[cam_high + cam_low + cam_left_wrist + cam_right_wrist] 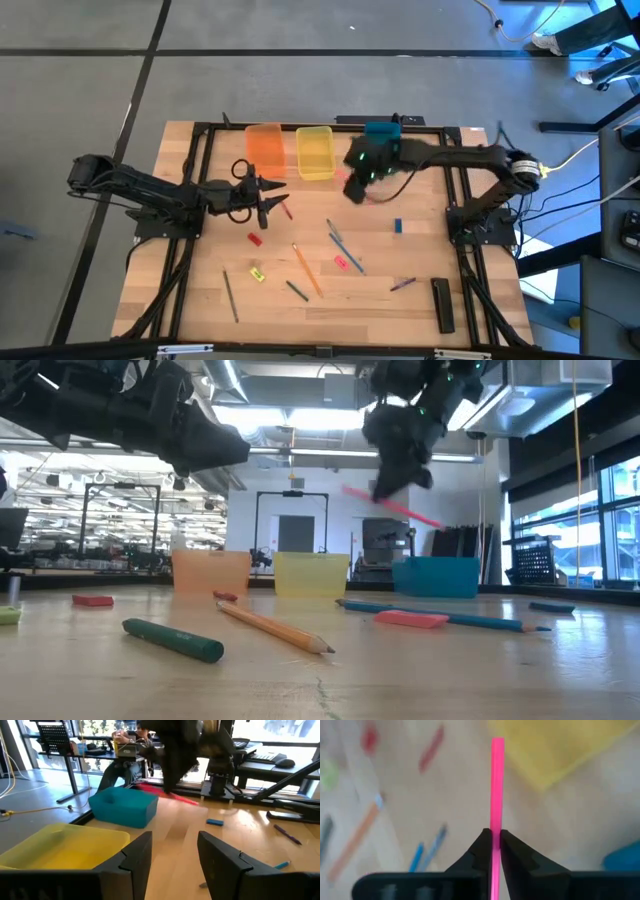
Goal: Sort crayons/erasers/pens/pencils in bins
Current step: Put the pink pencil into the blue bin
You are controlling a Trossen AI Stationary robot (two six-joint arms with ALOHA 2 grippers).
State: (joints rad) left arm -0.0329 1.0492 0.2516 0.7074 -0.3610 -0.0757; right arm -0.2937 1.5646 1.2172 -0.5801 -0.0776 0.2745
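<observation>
My right gripper [388, 482] hangs high over the table near the yellow bin [314, 152] and the teal bin [383, 130]. It is shut on a pink pencil [400, 508]. The orange bin [265, 148] stands left of the yellow one. My left gripper [175, 860] is open and holds nothing; it hovers level just in front of the orange bin, pointing toward the right arm. An orange pencil [306, 268], two blue pencils [345, 245], a green crayon [172, 639], a grey crayon [230, 295] and red [254, 238], yellow [257, 273], pink [341, 262] and blue [398, 226] erasers lie flat on the table. My right gripper pinches the pink pencil's shaft [496, 837] between its two fingers. The fingers come slanting down from above, and the pencil runs along them, one end [497, 742] sticking out well past the tips. It hangs tilted, clear of the table.
A black flat bar [442, 303] and a purple pen [402, 285] lie at the near right. A black frame [200, 140] runs around the table's edges. People and desks show in the room beyond the table.
</observation>
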